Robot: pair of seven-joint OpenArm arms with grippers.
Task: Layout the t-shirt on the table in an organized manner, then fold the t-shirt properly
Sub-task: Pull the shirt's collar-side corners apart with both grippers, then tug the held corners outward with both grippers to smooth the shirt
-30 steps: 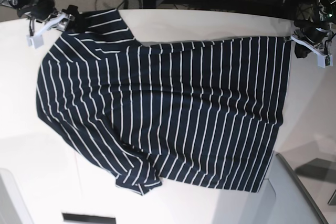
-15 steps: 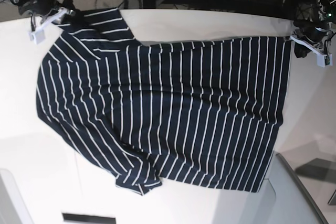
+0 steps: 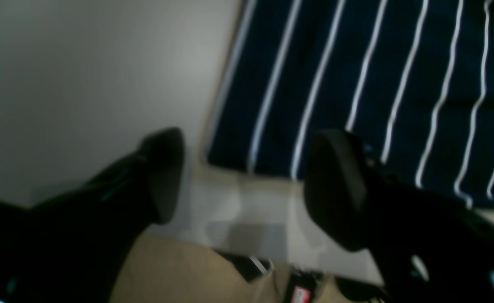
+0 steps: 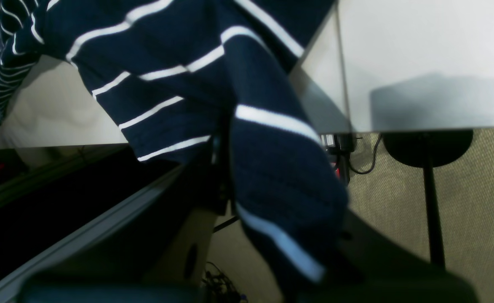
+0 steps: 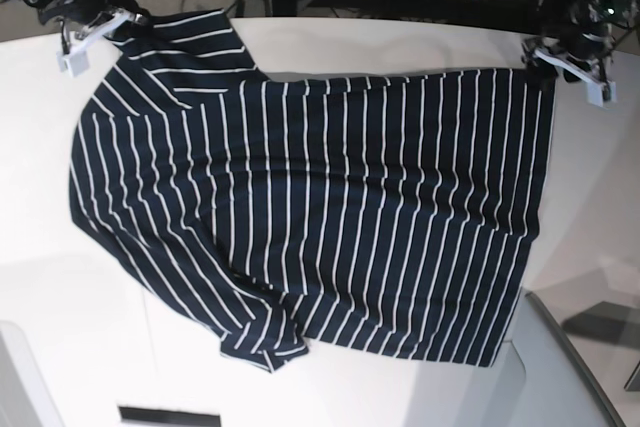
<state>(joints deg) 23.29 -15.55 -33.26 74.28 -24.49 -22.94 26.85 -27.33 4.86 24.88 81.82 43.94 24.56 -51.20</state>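
**Striped t-shirt spread on the table, one sleeve pinched, hem corner released**

The t-shirt [image 5: 320,212] is seen spread flat across the table [image 5: 40,347], dark navy with thin white stripes. In the base view its hem lies toward the right side and its collar end toward the left. One sleeve is bunched at the shirt's near-left corner, and the other sleeve reaches to the table's far-left edge.

The right gripper [image 5: 100,22] is found at that far sleeve, at the shirt's top-left corner in the base view. In the right wrist view the sleeve fabric [image 4: 280,168] is seen drawn into the jaws, which are closed tight on it, and a fold of striped cloth is draped over the table's edge above the carpeted floor [image 4: 474,202].

The left gripper [image 5: 570,57] is placed just beyond the shirt's far hem corner, at the top right in the base view. In the left wrist view [image 3: 247,176] its two dark fingers [image 3: 335,185] are held well apart, with the striped hem corner seen between them and no cloth touched. The hem corner [image 3: 238,155] lies flat on the table below the parted jaws. The view is blurred, so finer detail of the fingers cannot be told.
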